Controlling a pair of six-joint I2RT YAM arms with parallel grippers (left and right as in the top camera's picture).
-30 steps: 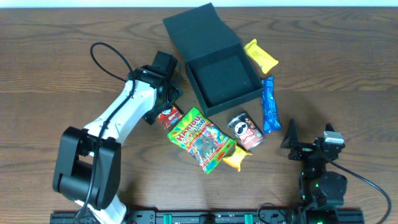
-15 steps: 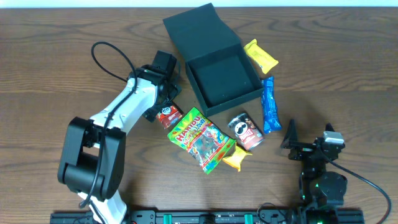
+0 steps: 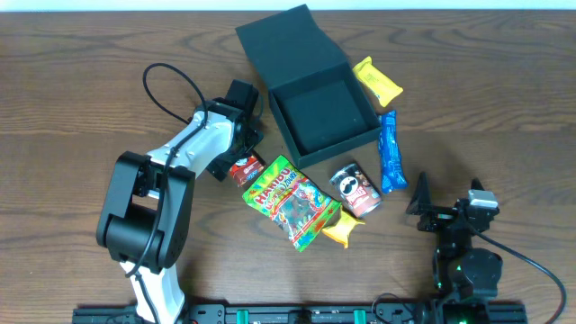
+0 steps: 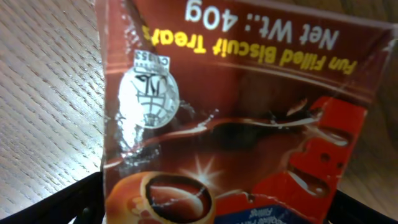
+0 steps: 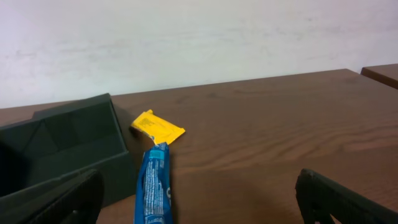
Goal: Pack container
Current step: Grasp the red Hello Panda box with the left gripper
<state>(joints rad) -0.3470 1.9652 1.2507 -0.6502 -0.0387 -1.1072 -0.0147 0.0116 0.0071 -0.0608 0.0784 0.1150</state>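
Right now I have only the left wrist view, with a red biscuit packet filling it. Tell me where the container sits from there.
Observer: Overhead, the container lies beyond and to the right of the red biscuit packet. Its lid is flipped open and nothing is inside.
Operator: Give me what's beside the packet.
Observer: A Haribo bag lies right next to it on the near-right side. I cannot tell whether they overlap.
Operator: Report the right hand.
Observer: The right hand is open, raised on the robot's side, apart from every snack.
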